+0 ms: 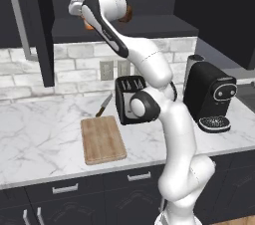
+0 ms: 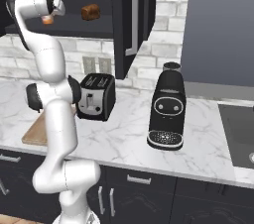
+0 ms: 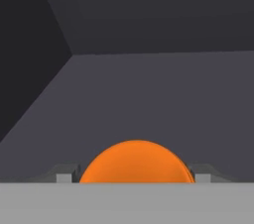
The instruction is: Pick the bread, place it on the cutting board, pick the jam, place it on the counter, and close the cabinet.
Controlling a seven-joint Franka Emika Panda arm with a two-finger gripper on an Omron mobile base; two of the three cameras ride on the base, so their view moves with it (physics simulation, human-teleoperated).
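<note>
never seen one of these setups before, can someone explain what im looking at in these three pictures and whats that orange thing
It is a rendered kitchen with a white robot arm on a driving base. Two pictures come from cameras on that base, behind the arm to its left and right. The third looks out from the hand itself.

On the marble counter lie a wooden cutting board with a knife behind it, a toaster and a black coffee machine.

The arm reaches up into an open dark wall cabinet. The orange thing is a jam jar, sitting between the two fingers of the gripper. The fingers flank it closely, but whether they grip it yet I cannot tell. A small brown loaf of bread sits on the same shelf.
</note>
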